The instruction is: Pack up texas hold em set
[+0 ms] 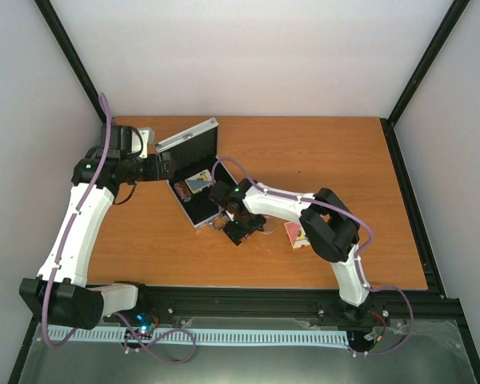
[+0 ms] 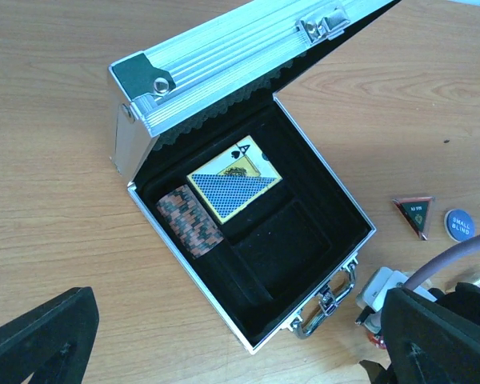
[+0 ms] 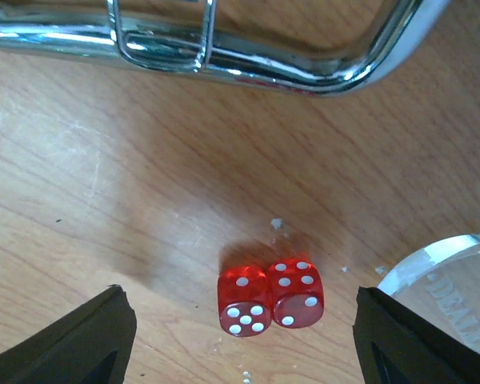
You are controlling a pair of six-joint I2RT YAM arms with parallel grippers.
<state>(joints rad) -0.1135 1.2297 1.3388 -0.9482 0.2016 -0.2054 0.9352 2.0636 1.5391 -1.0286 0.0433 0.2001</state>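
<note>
The silver ribbed case point(image 2: 224, 76) stands open on the table, lid up and black lining showing. A dark chip stack point(image 2: 190, 220) and a blue-yellow card pack point(image 2: 234, 182) lie inside it. My left gripper point(image 2: 238, 324) hovers open at the case's left side, holding nothing. Two red dice point(image 3: 270, 298) sit side by side on the wood, just in front of the chrome handle point(image 3: 224, 56). My right gripper point(image 3: 238, 332) is open around the dice, both fingers clear of them. A clear disc point(image 3: 452, 288) lies beside the right finger. The red card pack point(image 1: 296, 234) lies left of that arm's elbow.
A dark triangular token point(image 2: 414, 214) and a blue round "small blind" button point(image 2: 458, 225) lie on the wood to the right of the case. Black frame posts point(image 1: 72, 56) and white walls close in the table on the left, back and right.
</note>
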